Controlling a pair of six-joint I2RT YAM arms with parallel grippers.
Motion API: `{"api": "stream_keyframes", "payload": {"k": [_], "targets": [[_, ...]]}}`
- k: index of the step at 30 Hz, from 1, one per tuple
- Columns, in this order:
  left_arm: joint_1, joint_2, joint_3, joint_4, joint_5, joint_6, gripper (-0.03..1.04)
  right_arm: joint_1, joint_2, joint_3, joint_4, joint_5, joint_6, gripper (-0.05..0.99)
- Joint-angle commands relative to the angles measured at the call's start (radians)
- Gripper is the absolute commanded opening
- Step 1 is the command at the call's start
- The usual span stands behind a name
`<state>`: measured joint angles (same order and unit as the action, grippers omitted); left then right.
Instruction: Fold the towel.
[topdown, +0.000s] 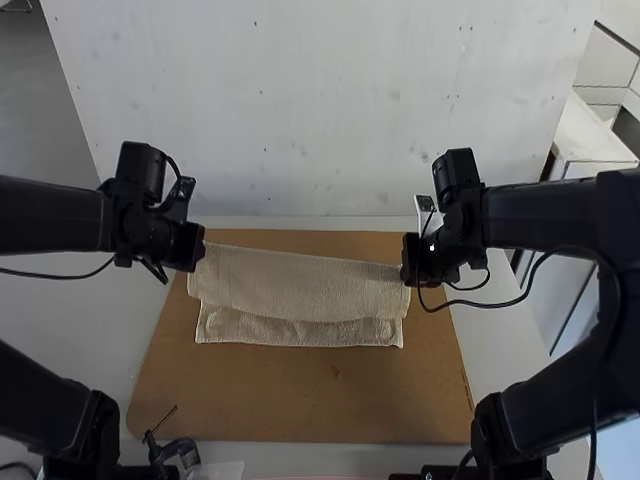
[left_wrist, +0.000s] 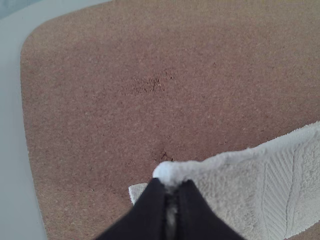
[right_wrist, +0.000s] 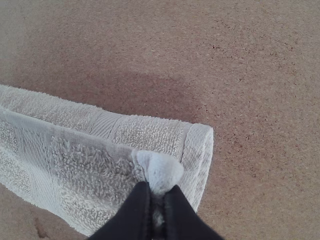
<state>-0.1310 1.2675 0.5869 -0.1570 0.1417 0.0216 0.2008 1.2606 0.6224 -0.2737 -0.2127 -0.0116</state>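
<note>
A cream towel (topdown: 300, 284) lies folded over in layers on the brown board, its upper layer hanging from two raised corners. My left gripper (topdown: 200, 256) is at the towel's left far corner; in the left wrist view the gripper (left_wrist: 172, 187) is shut on that corner of the towel (left_wrist: 240, 195). My right gripper (topdown: 408, 272) is at the right far corner; in the right wrist view the gripper (right_wrist: 158, 192) is shut on a bunched corner of the towel (right_wrist: 95, 160), above a lower layer lying on the board.
The brown board (topdown: 330, 395) lies on a white table (topdown: 500, 330). A small dark clamp (topdown: 175, 452) sits at the board's near left edge. A cable (topdown: 520, 290) loops beside the right arm.
</note>
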Motion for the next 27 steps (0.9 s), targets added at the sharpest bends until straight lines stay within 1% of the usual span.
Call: {"api": "stream_keyframes", "payload": {"k": [1,12,24,27], "targets": [[0.011,0.038,-0.006,0.020,-0.036,0.001,0.02,0.005,0.033,-0.004,0.021,0.041,-0.005,0.02],[0.034,0.178,-0.006,0.088,-0.033,0.001,0.02,0.005,0.146,-0.001,0.094,0.050,-0.005,0.02],[0.045,0.263,-0.001,0.119,-0.033,0.000,0.02,0.008,0.258,0.002,0.168,0.059,-0.004,0.02],[0.054,0.279,0.007,0.119,-0.033,0.001,0.02,0.008,0.276,0.003,0.188,0.058,-0.004,0.02]]}}
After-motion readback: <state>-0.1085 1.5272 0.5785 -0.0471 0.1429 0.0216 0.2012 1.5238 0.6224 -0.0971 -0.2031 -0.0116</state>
